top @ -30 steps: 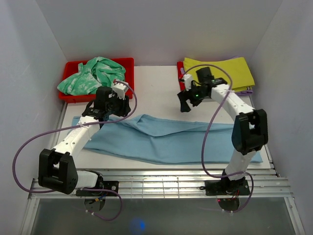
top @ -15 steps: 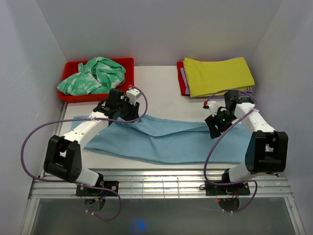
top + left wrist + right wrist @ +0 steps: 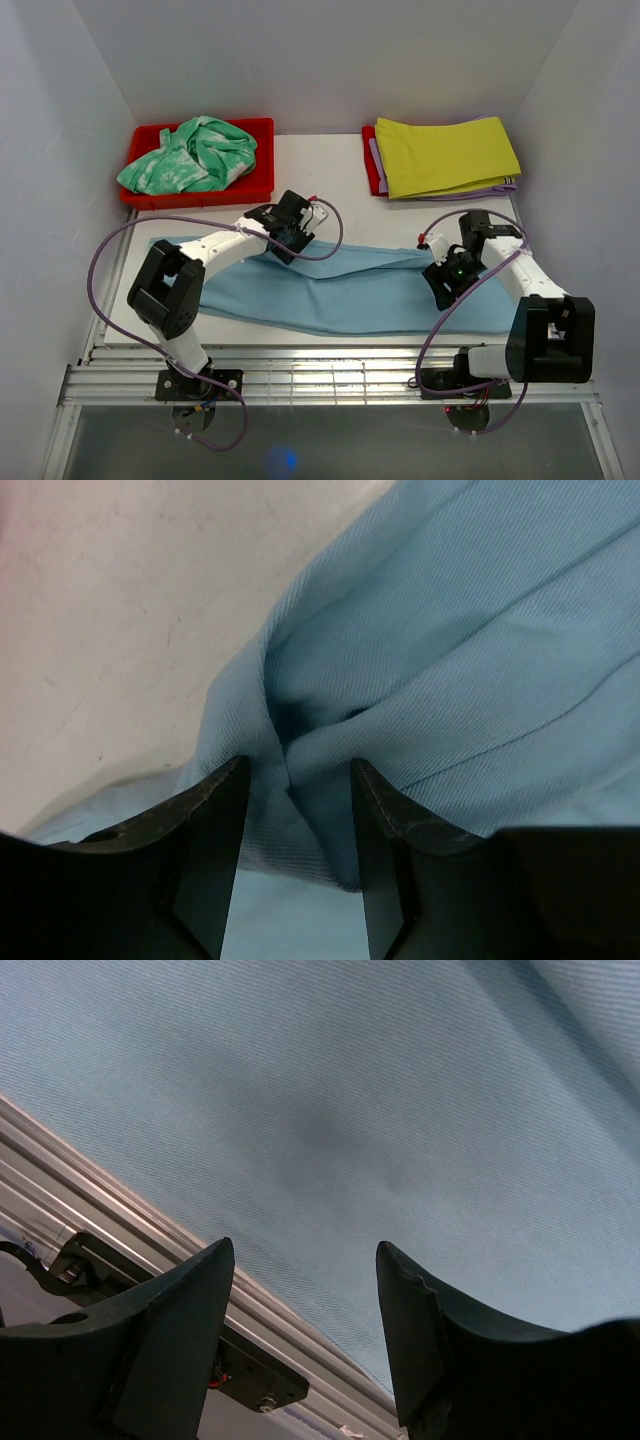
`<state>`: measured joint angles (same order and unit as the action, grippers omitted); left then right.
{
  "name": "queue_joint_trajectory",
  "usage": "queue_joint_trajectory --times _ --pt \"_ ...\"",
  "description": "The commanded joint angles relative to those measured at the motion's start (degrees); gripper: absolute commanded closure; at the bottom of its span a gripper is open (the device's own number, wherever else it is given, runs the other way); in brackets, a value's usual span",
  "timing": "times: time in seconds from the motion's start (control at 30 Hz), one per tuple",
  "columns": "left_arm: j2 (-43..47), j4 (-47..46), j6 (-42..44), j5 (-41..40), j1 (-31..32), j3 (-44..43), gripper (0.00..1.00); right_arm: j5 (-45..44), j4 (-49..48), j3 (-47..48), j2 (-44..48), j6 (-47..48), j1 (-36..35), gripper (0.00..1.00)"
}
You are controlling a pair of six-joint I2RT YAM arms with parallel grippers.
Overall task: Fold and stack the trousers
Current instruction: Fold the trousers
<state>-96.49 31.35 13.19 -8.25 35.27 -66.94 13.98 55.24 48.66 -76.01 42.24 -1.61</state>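
Trousers (image 3: 340,290) lie spread flat, lengthwise from the left edge to the right edge of the table (image 3: 330,170), across its near half. Light sky-blue cloth, with a long crease running through the middle.

Left gripper (image 3: 288,238) is over the far hem of the trousers, left of centre. On the left wrist camera, its fingers (image 3: 215,830) stand half open over a bunched ridge of the blue cloth (image 3: 480,660). The ridge does not fill the gap in the left gripper (image 3: 297,790) or touch both pads. Creases fan out from the ridge. Bare tabletop (image 3: 120,600) shows just beyond the hem.

Right gripper (image 3: 441,284) is over the right part of the trousers, near the near edge. Its fingers are spread wide with nothing between them (image 3: 305,1260). Smooth cloth (image 3: 350,1080) lies below. I cannot tell whether the tips touch it. The aluminium rail (image 3: 90,1195) of the near edge shows beside the cloth.

Far left corner: red tray (image 3: 200,193) holding a crumpled mint-green-and-white garment (image 3: 190,155). Far right corner: folded yellow-green cloth (image 3: 445,155), well apart from the trousers.
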Motion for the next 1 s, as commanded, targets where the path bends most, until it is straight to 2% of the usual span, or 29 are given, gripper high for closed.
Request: queue_joint_trajectory --times 0.0,0.27,0.37,0.4,0.5,0.7,0.8,0.87,0.93,0.97 --pt "0.2 4.9 2.4 -10.0 1.0 -1.8 0.44 -1.4 -1.8 -1.1 -0.6 -0.3 0.1 0.35" --pt "1.6 6.2 5.4 -16.6 1.2 -0.8 0.50 -6.1 -8.3 -7.3 -4.8 -1.3 0.0 0.39" --pt "2.3 3.6 8.6 -19.0 1.0 -1.5 0.56 -8.0 -10.3 -9.0 -5.7 -1.4 0.0 0.40" --pt "2.1 3.1 9.2 -19.0 0.8 -2.1 0.63 -8.3 -10.4 -9.2 -5.7 -1.4 0.0 0.40" --pt "0.6 2.8 10.4 -18.1 -1.2 -5.9 0.76 -9.3 -10.6 -9.9 -5.3 -1.1 0.0 0.41" --pt "-4.5 -0.9 14.6 -17.9 -4.8 -12.8 0.79 -10.5 -10.7 -11.3 -4.8 -0.5 0.1 0.41" --pt "-7.3 -2.7 16.3 -17.5 -6.5 -16.7 0.63 -10.8 -10.5 -11.8 -4.1 -0.1 0.1 0.41" --pt "-9.1 -2.9 16.3 -17.1 -7.5 -20.4 0.45 -10.9 -9.9 -12.0 -3.5 0.1 0.1 0.41" --pt "-9.6 -3.1 15.6 -15.5 -9.3 -22.5 0.33 -10.7 -8.7 -11.3 -2.7 0.3 0.1 0.42" --pt "-9.3 -2.4 14.7 -14.4 -10.0 -23.8 0.31 -10.0 -8.1 -10.9 -1.4 0.5 0.1 0.42"
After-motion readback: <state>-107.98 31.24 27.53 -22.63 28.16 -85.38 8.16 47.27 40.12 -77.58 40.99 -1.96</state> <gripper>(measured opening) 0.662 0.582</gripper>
